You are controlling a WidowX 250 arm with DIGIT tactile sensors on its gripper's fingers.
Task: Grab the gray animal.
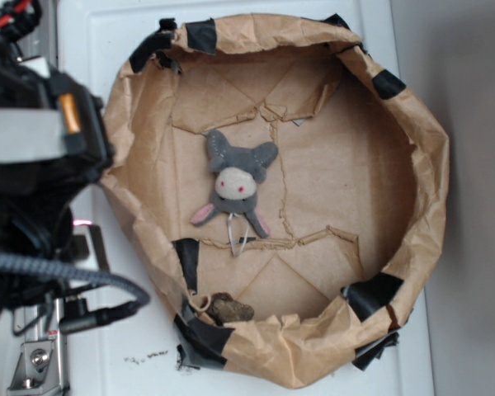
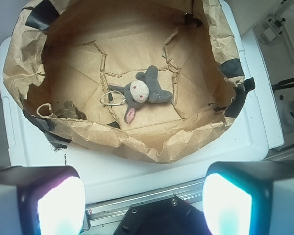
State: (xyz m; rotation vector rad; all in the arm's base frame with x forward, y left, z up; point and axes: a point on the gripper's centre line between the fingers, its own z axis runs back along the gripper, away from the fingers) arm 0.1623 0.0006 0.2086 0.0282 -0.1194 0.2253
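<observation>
Paper basin (image 1: 421, 148), brown, crumpled, black-taped rim, sits on white surface (image 1: 107, 33). Robot arm (image 1: 25, 165) off to basin's side, outside rim. Gripper (image 2: 139, 200) hovers outside basin, fingers (image 2: 59, 200) spread wide, nothing between. Gray animal (image 1: 235, 181) lies face-up mid-floor of basin, wire loop (image 1: 238, 235) between its legs. Brown lump (image 1: 231, 308) against wall near tape.

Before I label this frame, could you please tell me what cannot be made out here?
- Gripper: exterior view shows only dark arm hardware, cut off at the left edge; fingertips unseen.
- Fingers: wrist view, blurred and cut by the bottom edge.
- Brown lump: partly hidden by the paper wall; identity unclear.
- Gray animal: underside hidden.
</observation>
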